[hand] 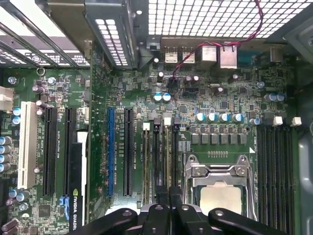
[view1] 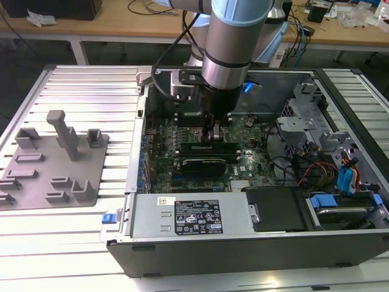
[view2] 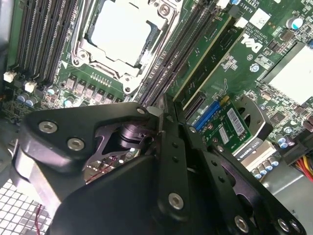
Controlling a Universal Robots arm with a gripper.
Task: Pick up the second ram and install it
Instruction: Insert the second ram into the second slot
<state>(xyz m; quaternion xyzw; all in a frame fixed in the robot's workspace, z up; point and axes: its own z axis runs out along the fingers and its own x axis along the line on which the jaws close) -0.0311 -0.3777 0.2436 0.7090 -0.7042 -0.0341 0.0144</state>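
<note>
Now, gripper (view1: 209, 137) inside the computer case (view1: 243, 249).
Fingers (hand: 161, 205) pressed together over the memory slots (hand: 159, 156); in the exterior view a black card (view1: 206, 161) sits at its 6 o'clock.

A grey tray (view1: 45, 173) lies beside the open computer case (view1: 243, 252).

Silver-grey arm (view1: 226, 58) with a pale blue joint cap (view1: 240, 9) and black cables (view1: 172, 47); black hand (view2: 159, 113) of linked bars, silver screws (view2: 175, 200).
</note>
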